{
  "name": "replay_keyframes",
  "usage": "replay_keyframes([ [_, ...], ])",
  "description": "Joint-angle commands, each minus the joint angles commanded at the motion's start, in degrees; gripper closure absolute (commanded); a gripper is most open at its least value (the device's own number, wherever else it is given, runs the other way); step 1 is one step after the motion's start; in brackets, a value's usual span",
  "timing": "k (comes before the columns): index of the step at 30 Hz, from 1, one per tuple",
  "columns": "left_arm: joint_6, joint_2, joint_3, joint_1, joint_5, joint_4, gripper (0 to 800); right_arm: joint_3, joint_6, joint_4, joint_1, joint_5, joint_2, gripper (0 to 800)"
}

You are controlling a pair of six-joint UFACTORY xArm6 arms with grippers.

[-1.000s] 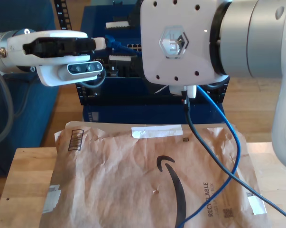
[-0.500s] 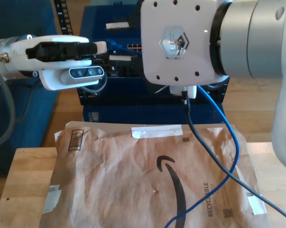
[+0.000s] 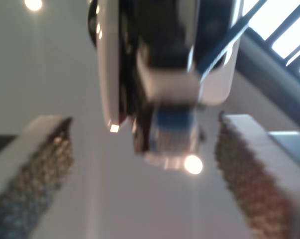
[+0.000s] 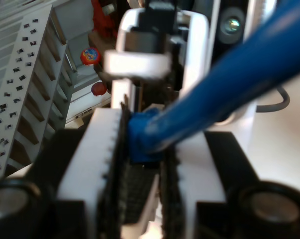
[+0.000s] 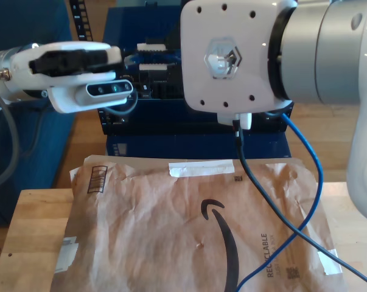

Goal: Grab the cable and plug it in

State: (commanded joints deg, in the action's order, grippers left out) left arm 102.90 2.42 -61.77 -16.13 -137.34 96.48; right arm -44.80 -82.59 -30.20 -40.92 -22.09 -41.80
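Second wrist view: my second gripper is pinching the cable by its blue plug end between ridged fingers. My first gripper is opening, with nothing between its pads. From the plug, the cable is drooping over the brown paper mailer.

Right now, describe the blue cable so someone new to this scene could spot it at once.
Start at the brown paper mailer covering the wooden table. A thin bright-blue cable loops over the mailer's edge on the exterior view's right, rising behind the big white arm housing. The black cable beside it is about as thin but dark.
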Motion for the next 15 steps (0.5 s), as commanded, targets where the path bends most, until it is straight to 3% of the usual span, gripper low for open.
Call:
replay_keyframes([
  [3, 0.4, 0.0, -0.3, 0.0, 0.5, -0.1, 241, -0.2, -1.1, 0.0, 0.0, 0.0, 0.1, 797],
  [5, 0.4, -0.1, -0.1, -0.4, 0.9, -0.1, 48, -0.2, -1.1, -0.1, 0.4, -0.1, 0.3, 797],
  [6, 0.4, 0.0, 0.0, -1.2, 1.8, -0.1, 2, -0.3, -1.1, -0.1, 0.3, -0.1, 0.5, 797],
  [15, -0.4, 0.2, -2.5, -8.4, 15.1, -3.6, 1, -0.7, -1.1, 0.2, 4.7, -2.5, 5.2, 798],
])
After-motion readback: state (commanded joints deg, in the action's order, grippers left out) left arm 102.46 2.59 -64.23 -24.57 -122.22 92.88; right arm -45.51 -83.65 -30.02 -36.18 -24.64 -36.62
